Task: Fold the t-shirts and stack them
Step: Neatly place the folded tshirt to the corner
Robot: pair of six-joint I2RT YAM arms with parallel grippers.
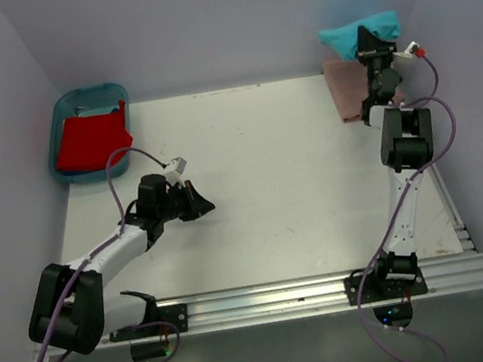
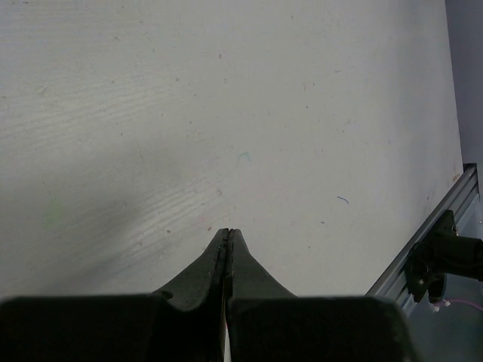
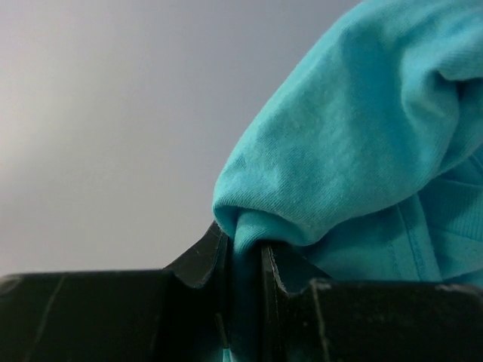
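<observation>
- Turquoise shirt point(image 1: 363, 31) hangs bunched at the far right corner, lifted off the table point(image 1: 266, 159) and pinched by the right gripper point(image 3: 245, 245) — its 2 fingers are narrowed on a fold of the cloth.
- Pink shirt point(image 1: 345, 96) lies flat on the table just below, partly hidden by the arm; I cannot tell whether the 2 shirts touch.
- Red shirt point(image 1: 88, 143) sits in the blue tub point(image 1: 57, 127) at the far left corner, well apart from the others.
- Left gripper point(image 2: 228, 235) is closed tight on nothing, low over bare table left of the middle.
- Step in hand, as I judge it: carrying 1 of the 3 shirts — either out to be folded or onto the pink one.
- The next move likely calls for lowering it onto the pink shirt and letting go.
</observation>
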